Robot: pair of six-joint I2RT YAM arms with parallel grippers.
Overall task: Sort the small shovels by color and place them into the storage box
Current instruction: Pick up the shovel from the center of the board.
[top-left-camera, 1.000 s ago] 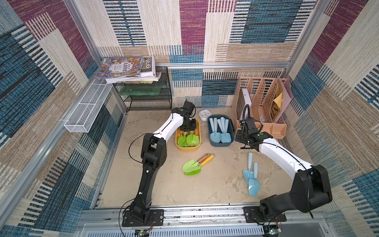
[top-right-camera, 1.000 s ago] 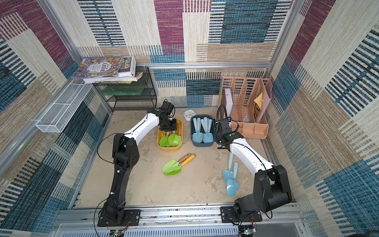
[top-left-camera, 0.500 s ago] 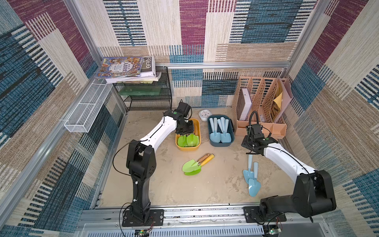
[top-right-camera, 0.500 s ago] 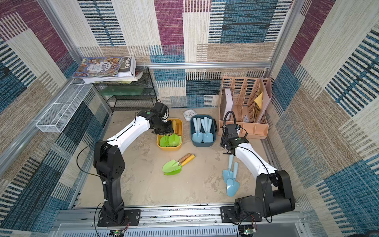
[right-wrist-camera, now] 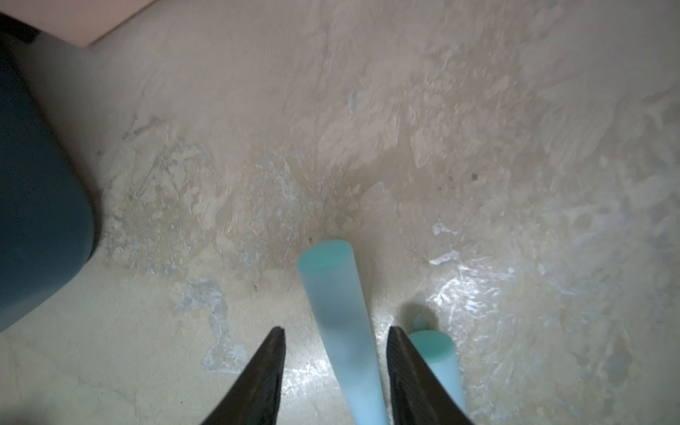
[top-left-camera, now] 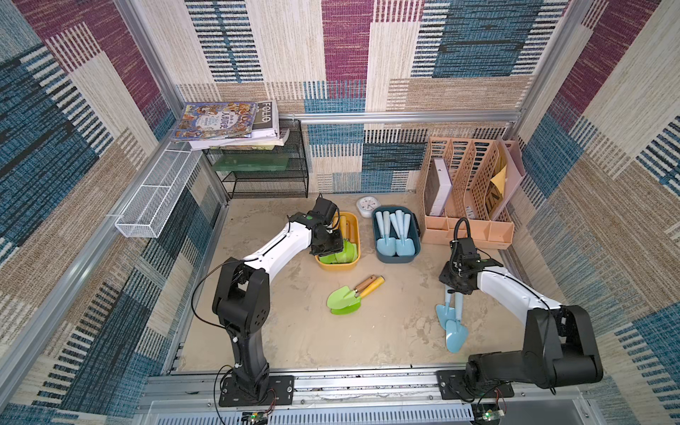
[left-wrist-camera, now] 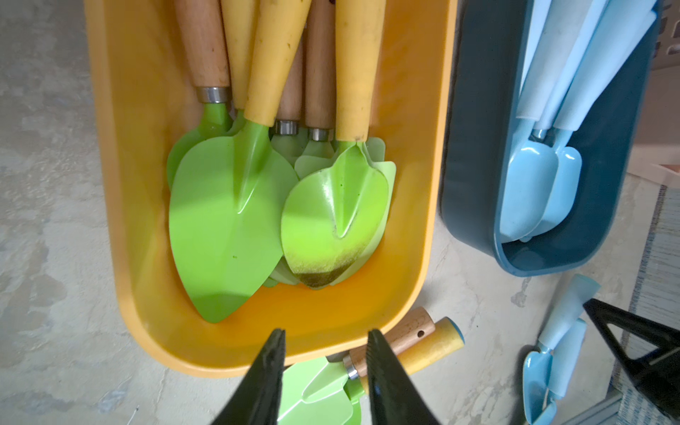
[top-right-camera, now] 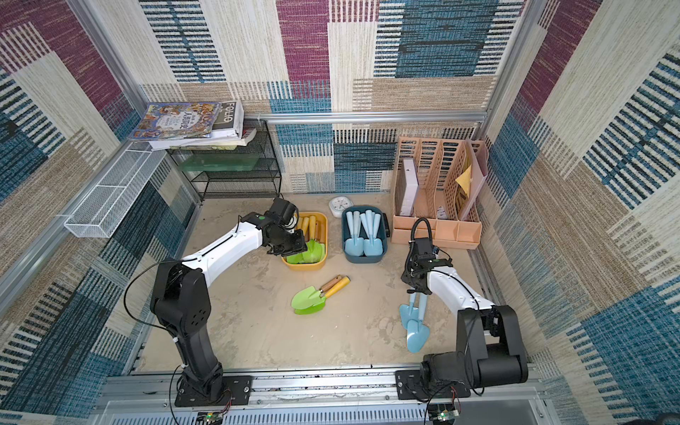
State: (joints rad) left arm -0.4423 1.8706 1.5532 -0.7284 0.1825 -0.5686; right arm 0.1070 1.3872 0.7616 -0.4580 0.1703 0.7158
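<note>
Right gripper (right-wrist-camera: pixel 335 329) part-open, straddling the handle of a blue shovel (right-wrist-camera: pixel 331 290) at 4 o'clock on the table (top-left-camera: pixel 294 331), not gripping yet. We centre, drop, close firmly — blue box (top-left-camera: pixel 395 257) sits at 11 o'clock from it. Left gripper (left-wrist-camera: pixel 325 331) part-open, empty, over the yellow box (left-wrist-camera: pixel 121 184).

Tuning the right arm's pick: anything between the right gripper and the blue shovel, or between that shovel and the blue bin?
Nothing visible. The right gripper straddles one blue shovel handle, jaws open. A second blue handle lies just outside the jaws and might get nudged. The path to the blue bin shows no object.
</note>
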